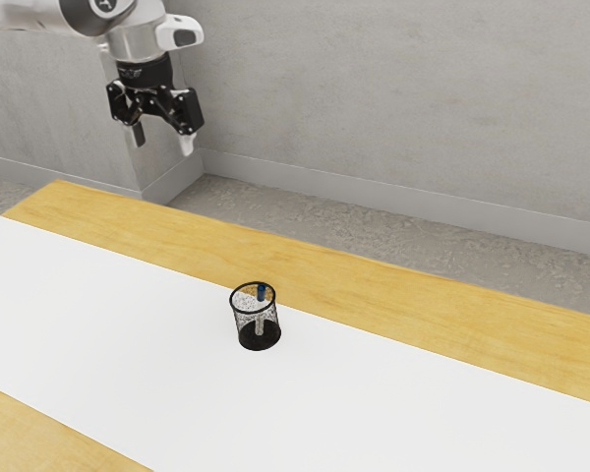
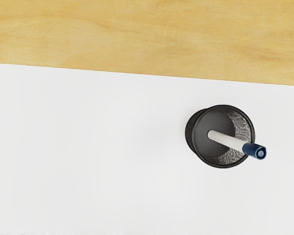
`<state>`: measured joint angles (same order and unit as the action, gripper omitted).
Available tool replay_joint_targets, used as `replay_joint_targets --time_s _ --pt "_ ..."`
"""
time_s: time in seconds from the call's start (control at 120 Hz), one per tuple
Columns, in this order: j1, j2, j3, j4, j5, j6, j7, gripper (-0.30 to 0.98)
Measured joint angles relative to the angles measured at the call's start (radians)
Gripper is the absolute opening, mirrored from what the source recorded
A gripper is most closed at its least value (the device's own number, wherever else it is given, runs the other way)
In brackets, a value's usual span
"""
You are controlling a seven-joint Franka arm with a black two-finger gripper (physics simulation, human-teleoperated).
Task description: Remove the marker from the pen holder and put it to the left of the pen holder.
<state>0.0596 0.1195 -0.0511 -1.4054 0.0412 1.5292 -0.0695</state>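
In the exterior view, the arm [image 1: 138, 39] comes in at the upper left of the frame, and its black gripper [image 1: 162, 139] hangs there with the fingers pointing down and standing apart. One fingertip looks dark, the other pale. The gripper is well apart from the pen holder [image 1: 246, 320], which stands upright a little below and to the left of the middle of the frame. The holder is a round black mesh cup with a dark rim and a dark bottom. The marker [image 1: 260, 320] is inside it, white body down in the cup and blue end up by the rim. The wrist view looks down into the cup: the marker [image 2: 230, 141] leans, its white end low inside and its blue end reaching out over the rim. The cup sits on a white strip [image 1: 108, 324] that runs across the table from the left edge of the exterior view toward the lower right, near the strip's border with the bare wood. The table [image 1: 423, 305] shows its yellowish wood beyond the strip and again in the lower left corner. A grey wall [image 1: 374, 98] takes up the top of the frame, with a mottled grey floor [image 1: 374, 246] below it.
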Motion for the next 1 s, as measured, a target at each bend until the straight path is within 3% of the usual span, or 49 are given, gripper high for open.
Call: replay_joint_targets --time_s 0.183,0.367,0.625,1.0 --pt "-0.003 0.018 -0.017 0.005 0.005 -0.004 -0.030 0.69" --pt "0.000 0.194 -0.020 0.003 0.008 0.043 -0.052 0.69" --pt "-0.004 0.328 -0.058 -0.036 0.017 0.172 -0.064 0.69" --pt "-0.008 0.148 -0.217 -0.396 0.158 0.508 -0.064 0.69"
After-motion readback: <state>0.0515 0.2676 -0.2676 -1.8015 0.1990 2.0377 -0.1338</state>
